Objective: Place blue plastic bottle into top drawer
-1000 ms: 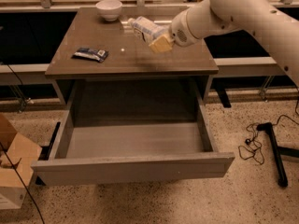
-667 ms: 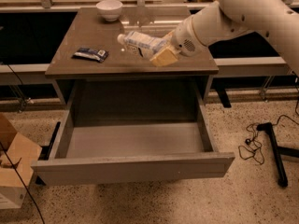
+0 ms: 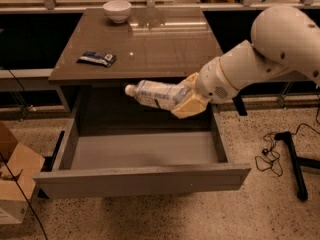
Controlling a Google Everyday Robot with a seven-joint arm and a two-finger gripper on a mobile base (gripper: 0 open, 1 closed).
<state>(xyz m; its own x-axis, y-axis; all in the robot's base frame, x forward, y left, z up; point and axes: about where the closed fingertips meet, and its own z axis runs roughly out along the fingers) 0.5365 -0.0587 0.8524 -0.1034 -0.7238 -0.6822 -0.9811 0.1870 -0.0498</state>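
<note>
The blue plastic bottle [image 3: 156, 94] is a whitish bottle with a white cap and bluish label. It lies nearly level in the air, cap to the left, over the back half of the open top drawer [image 3: 140, 180]. My gripper [image 3: 186, 100] is shut on the bottle's base end, with tan fingers around it. The white arm reaches in from the upper right. The drawer is pulled fully out, grey and shallow, with nothing visible inside it.
On the brown table top [image 3: 165, 49] lie a dark flat snack packet [image 3: 97, 58] at the left and a white bowl [image 3: 117, 10] at the back. A cardboard box [image 3: 14, 184] stands on the floor at left. A black stand and cable [image 3: 290, 159] lie at right.
My gripper has carried the bottle down and forward from above the table top to just past its front edge, over the open drawer. The bottle now lies more level.
</note>
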